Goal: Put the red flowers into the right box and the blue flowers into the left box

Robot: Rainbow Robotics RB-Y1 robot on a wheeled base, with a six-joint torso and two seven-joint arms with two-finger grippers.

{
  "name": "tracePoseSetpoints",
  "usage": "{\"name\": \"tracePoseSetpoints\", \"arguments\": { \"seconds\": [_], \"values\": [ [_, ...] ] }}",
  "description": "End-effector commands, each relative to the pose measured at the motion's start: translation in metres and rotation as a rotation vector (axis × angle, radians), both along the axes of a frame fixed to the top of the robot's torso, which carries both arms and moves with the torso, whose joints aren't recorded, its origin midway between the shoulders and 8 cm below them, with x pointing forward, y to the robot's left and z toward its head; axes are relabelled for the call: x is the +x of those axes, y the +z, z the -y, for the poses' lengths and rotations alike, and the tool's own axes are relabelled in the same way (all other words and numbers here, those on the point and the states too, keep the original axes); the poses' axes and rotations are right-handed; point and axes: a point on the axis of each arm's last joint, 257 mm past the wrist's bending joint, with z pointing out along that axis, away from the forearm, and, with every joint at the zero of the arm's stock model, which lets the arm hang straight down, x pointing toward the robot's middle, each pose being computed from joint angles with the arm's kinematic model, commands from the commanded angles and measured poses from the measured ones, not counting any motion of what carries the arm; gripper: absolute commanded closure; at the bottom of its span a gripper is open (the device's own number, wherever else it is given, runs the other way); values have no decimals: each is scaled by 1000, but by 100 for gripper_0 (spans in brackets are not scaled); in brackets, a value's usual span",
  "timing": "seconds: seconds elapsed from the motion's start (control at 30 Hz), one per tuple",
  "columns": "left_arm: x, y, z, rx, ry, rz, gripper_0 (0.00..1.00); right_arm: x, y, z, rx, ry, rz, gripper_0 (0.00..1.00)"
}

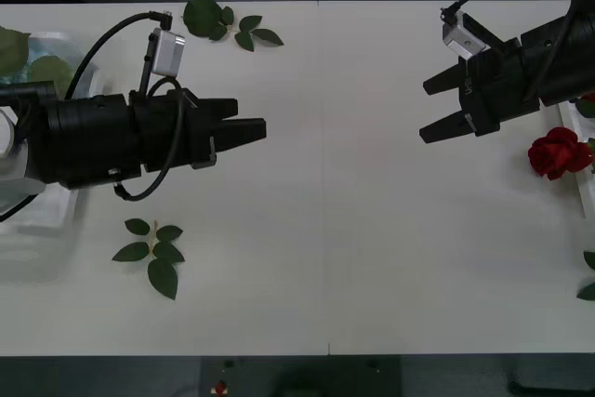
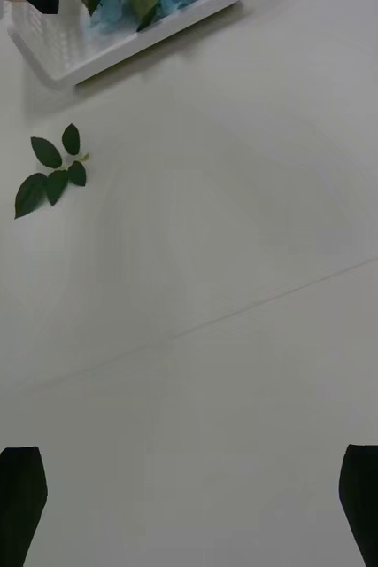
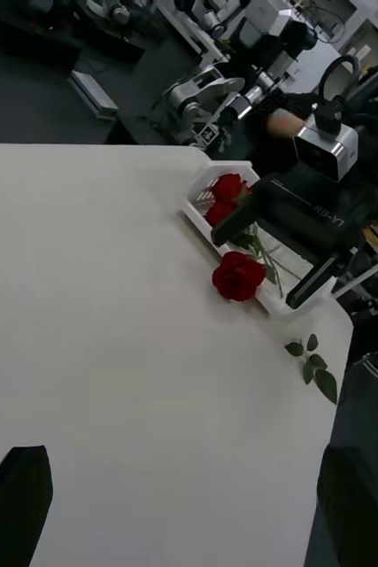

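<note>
Left claw point(image 1: 249, 131) is hovering over the left half of the white desk point(image 1: 335, 230), black fingers parted, nothing between them, pointing toward the desk's middle. In its own wrist view the fingertips point(image 3: 16, 496) are sitting wide apart at the corners above bare desk.

Right claw point(image 1: 435, 106) is hovering over the right half, also released and empty, fingers spread and pointing back toward the middle. From the left wrist view it point(image 3: 264, 261) is hanging just above the right box.

Right box point(image 3: 208, 173) is sitting at the desk's right edge. Red flowers: two heads point(image 3: 226, 188) are lying inside it; a third rose point(image 1: 555, 152) is lying with its head on the desk just beside the box rim, stem running in over the rim. Same rose in the left wrist view point(image 3: 238, 275).

Left box point(image 2: 82, 53) is sitting at the desk's left edge, mostly hidden under the left arm in the front view. Blue flowers point(image 2: 118, 11) are lying inside it with green leaves mixed in.

Loose leaf sprigs are lying on the desk:
- one point(image 1: 223, 23) near the far edge, left half
- one point(image 1: 153, 250) in front of the left arm
- one point(image 3: 312, 365) near the right edge, on the near side of the right box
</note>
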Motion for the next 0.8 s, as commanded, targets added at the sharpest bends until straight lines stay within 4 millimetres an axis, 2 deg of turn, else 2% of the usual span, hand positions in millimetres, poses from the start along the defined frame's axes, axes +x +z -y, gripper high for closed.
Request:
{"name": "tracePoseSetpoints", "arguments": {
  "seconds": [0.03,0.17,0.8],
  "values": [
    [6,2,-4,44,9,64,13,1,14,-6,5,33,47,4],
    [8,-13,-8,84,13,73,13,1,14,-6,5,33,47,4],
    [9,-9,-4,44,16,46,13,1,14,-6,5,33,47,4]
  ]
}}
